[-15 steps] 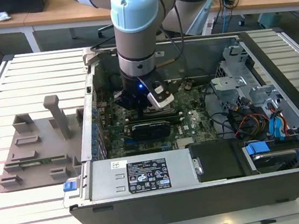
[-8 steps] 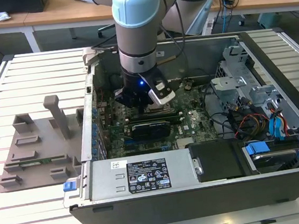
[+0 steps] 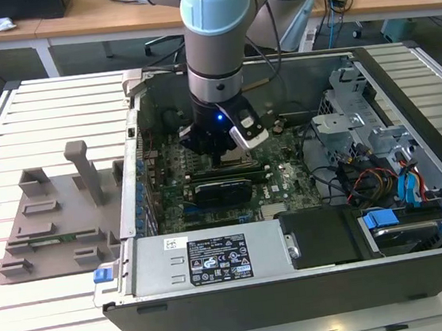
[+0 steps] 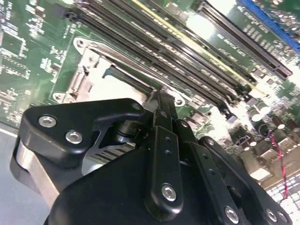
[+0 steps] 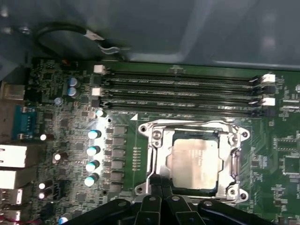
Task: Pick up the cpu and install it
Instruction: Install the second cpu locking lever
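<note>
The cpu (image 5: 194, 161), a flat square chip with a silvery top, lies inside the metal socket frame (image 5: 152, 161) on the green motherboard (image 5: 119, 140). In the second wrist view its pale top (image 4: 117, 88) shows just beyond the fingertips. My gripper (image 5: 161, 180) hangs low over the socket's edge beside the chip, its two fingertips pressed together with nothing between them. The linkages meet in one point (image 4: 159, 96) at the frame's rim. In the exterior view the arm reaches down into the open computer case and the gripper (image 3: 224, 153) covers the socket.
Rows of memory slots (image 5: 180, 91) run along one side of the socket. A long black card (image 3: 222, 189) lies just in front of the gripper, with the power supply (image 3: 211, 254) nearer still. A drive cage with cables (image 3: 380, 155) fills the case's right. A grey fixture (image 3: 59, 216) sits on the table at left.
</note>
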Controlling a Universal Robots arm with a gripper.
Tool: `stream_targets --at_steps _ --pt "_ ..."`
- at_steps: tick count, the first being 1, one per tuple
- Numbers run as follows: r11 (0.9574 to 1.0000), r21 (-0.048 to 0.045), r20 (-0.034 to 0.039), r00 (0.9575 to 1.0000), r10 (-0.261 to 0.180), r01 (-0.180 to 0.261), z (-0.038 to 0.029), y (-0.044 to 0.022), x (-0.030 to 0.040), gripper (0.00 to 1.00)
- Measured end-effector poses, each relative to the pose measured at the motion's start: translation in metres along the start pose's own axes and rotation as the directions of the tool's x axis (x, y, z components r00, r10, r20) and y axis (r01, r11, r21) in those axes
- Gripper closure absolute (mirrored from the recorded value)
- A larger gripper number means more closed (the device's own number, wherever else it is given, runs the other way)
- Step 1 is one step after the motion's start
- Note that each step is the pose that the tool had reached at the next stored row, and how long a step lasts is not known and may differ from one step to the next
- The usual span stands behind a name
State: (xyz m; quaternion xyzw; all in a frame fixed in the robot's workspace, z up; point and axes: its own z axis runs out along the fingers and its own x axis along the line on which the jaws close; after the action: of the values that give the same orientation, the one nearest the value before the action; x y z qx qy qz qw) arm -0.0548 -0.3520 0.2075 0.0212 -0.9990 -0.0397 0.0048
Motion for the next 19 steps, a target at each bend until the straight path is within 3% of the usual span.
stream_targets --at_steps 6,19 --pt "1.0 0.0019 -0.0059 1.0 0.0 0.0 0.0004 0.0067 -0.0159 0.89" --pt "1.0 0.0054 -0.0142 0.9999 0.001 -0.001 0.0006 0.0185 -0.0402 0.89"
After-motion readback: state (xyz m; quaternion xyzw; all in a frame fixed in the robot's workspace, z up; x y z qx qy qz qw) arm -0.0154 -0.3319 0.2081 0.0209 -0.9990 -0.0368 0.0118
